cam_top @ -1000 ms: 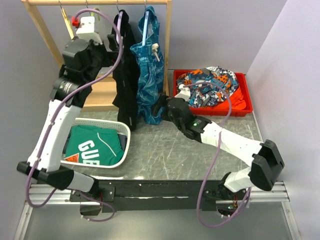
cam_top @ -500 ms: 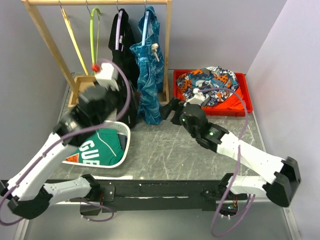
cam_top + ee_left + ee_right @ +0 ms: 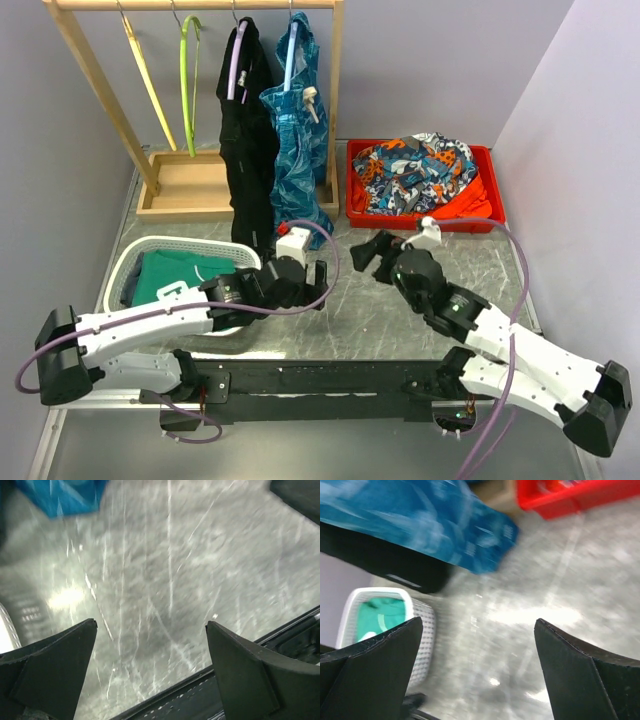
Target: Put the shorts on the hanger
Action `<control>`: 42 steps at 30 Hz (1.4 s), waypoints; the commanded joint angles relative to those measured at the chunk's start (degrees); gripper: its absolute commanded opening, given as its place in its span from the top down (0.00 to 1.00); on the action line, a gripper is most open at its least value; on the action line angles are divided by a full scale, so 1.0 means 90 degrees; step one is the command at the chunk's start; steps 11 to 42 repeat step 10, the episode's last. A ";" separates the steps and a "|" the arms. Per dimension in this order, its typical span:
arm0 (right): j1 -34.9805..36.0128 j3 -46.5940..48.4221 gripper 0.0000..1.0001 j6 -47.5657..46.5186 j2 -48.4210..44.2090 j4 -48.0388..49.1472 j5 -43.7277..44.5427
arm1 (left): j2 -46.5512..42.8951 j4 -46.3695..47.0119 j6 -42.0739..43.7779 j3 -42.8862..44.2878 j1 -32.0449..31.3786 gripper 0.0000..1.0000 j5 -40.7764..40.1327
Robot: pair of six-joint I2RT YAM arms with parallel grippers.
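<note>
- The left gripper (image 3: 150,665) has its two dark fingers (image 3: 50,670) spread wide with nothing between them. Only scratched grey table (image 3: 175,580) and its black front edge show in the gap.
- The right gripper (image 3: 477,670) is likewise wide open and holds nothing.
- Seen from above, the left gripper (image 3: 312,283) sits low over the table's middle, just right of the white basket (image 3: 125,262). The right gripper (image 3: 372,255) is near it, in front of the red bin (image 3: 353,195).
- A green garment (image 3: 170,275) lies in the basket, and patterned orange-and-blue clothes (image 3: 415,165) fill the bin.
- The black shorts (image 3: 248,150) hang on the lavender hanger (image 3: 237,70), hooked on the wooden rack (image 3: 200,5) at the back. Their lower end reaches down near the basket's rim.
- A teal-blue patterned garment (image 3: 298,150) hangs just beside the shorts on the right, touching them.
- A lime-green hanger (image 3: 186,80) and a yellow hanger (image 3: 140,70) hang bare further left.
- Neither gripper touches the shorts.
</note>
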 commanded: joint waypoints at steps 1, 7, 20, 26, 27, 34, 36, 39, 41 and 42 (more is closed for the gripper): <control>0.0010 -0.0413 0.00 0.0449 -0.0483 -0.0399 0.0700 | -0.0354 0.1143 -0.0480 -0.0408 -0.0020 0.04 0.0369; 0.0010 -0.0472 0.00 0.0411 -0.0815 -0.0732 0.0936 | -0.0726 0.1438 -0.0442 -0.0790 -0.0020 0.04 0.0418; 0.0000 -0.0531 0.00 0.0381 -0.0922 -0.0732 0.0907 | -0.0814 0.1574 -0.0431 -0.0820 -0.0020 0.04 0.0584; 0.0000 -0.0531 0.00 0.0381 -0.0922 -0.0732 0.0907 | -0.0814 0.1574 -0.0431 -0.0820 -0.0020 0.04 0.0584; 0.0000 -0.0531 0.00 0.0381 -0.0922 -0.0732 0.0907 | -0.0814 0.1574 -0.0431 -0.0820 -0.0020 0.04 0.0584; 0.0000 -0.0531 0.00 0.0381 -0.0922 -0.0732 0.0907 | -0.0814 0.1574 -0.0431 -0.0820 -0.0020 0.04 0.0584; 0.0000 -0.0531 0.00 0.0381 -0.0922 -0.0732 0.0907 | -0.0814 0.1574 -0.0431 -0.0820 -0.0020 0.04 0.0584; 0.0000 -0.0531 0.00 0.0381 -0.0922 -0.0732 0.0907 | -0.0814 0.1574 -0.0431 -0.0820 -0.0020 0.04 0.0584; 0.0000 -0.0531 0.00 0.0381 -0.0922 -0.0732 0.0907 | -0.0814 0.1574 -0.0431 -0.0820 -0.0020 0.04 0.0584; 0.0000 -0.0531 0.00 0.0381 -0.0922 -0.0732 0.0907 | -0.0814 0.1574 -0.0431 -0.0820 -0.0020 0.04 0.0584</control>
